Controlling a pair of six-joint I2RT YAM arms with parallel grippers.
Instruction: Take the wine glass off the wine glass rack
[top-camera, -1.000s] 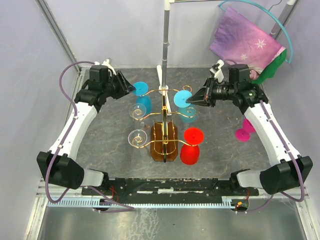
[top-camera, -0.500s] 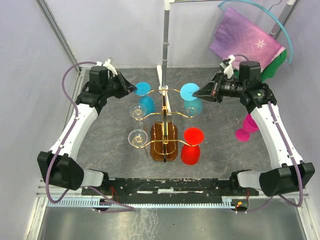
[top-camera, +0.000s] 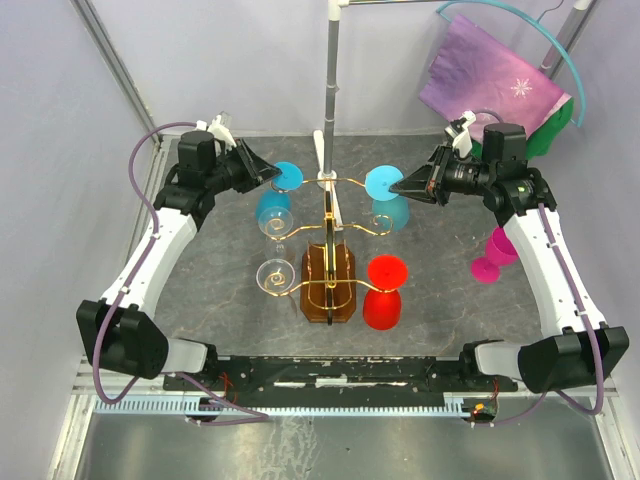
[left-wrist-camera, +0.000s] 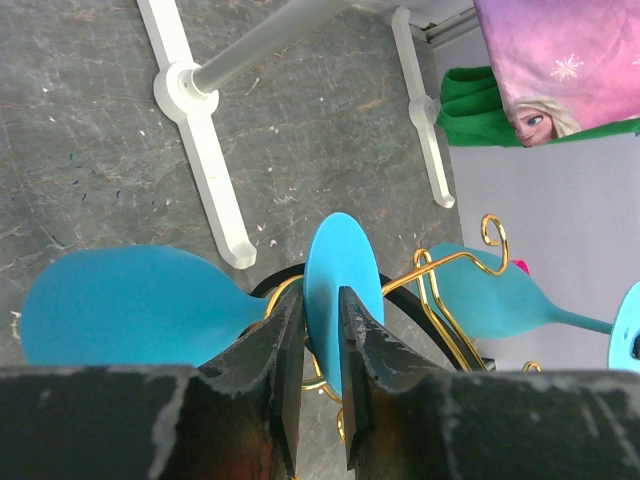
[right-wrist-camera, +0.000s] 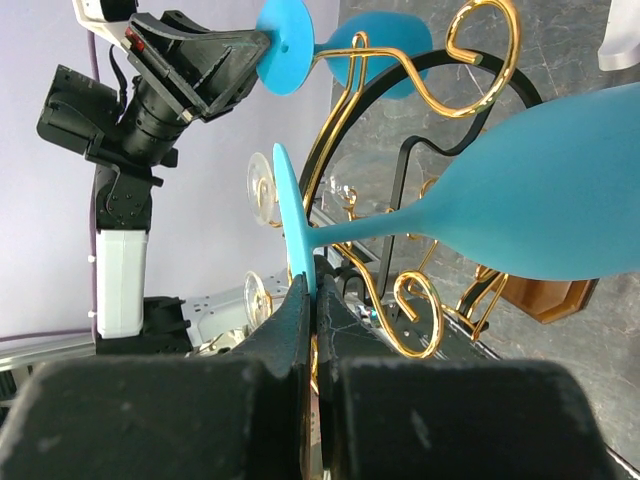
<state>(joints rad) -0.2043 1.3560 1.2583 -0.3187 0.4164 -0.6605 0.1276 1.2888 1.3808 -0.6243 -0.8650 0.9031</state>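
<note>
Surface: grey tabletop (top-camera: 220, 300), one wine glass rack (top-camera: 328, 272).
At rack: two blue glasses (top-camera: 272, 208) (top-camera: 390, 212), two clear glasses (top-camera: 272, 274), one red glass (top-camera: 382, 298).
Right of rack: one pink glass (top-camera: 492, 255).
Left gripper: closing on one blue foot. Right gripper: pinching the other blue foot.

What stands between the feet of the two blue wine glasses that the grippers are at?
In the top external view, the top of the wine glass rack fills that gap, and the foot of the grey pole stands just behind it.

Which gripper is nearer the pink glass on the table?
Right. The right gripper sits behind and left of the pink glass; the left gripper is beyond the rack.
</note>
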